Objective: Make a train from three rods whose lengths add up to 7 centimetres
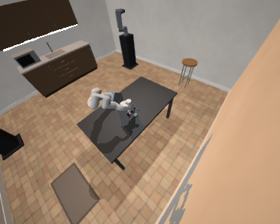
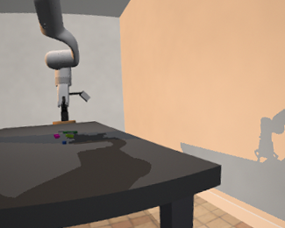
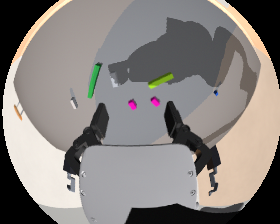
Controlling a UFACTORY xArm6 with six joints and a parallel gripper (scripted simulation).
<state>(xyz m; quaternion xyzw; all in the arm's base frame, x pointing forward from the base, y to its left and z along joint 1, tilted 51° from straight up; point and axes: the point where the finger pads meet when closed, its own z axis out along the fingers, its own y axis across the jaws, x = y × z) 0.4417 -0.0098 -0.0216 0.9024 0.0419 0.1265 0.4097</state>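
My gripper (image 3: 135, 109) (image 2: 65, 120) is open and empty, above the table (image 1: 150, 90) (image 2: 183, 165). In the wrist view two short magenta rods, one (image 3: 132, 104) left and one (image 3: 155, 101) right, lie apart between the fingertips' directions. A lime rod (image 3: 161, 80) (image 2: 70, 135) lies slanted beyond them. A small blue rod (image 3: 216, 93) (image 2: 64, 142) lies far right. A long green rod (image 3: 94, 81) lies at the left. One grey rod (image 3: 114, 79) lies between green and lime; another (image 3: 73, 102) lies left of the green rod. In the top view the rods are mostly too small to tell.
The arm's shadow (image 3: 175, 50) falls across the table around the lime rod and towards the blue one. The table's front corner (image 2: 220, 166) shows in the exterior view. A stool (image 1: 190, 62) stands on the floor beyond the table.
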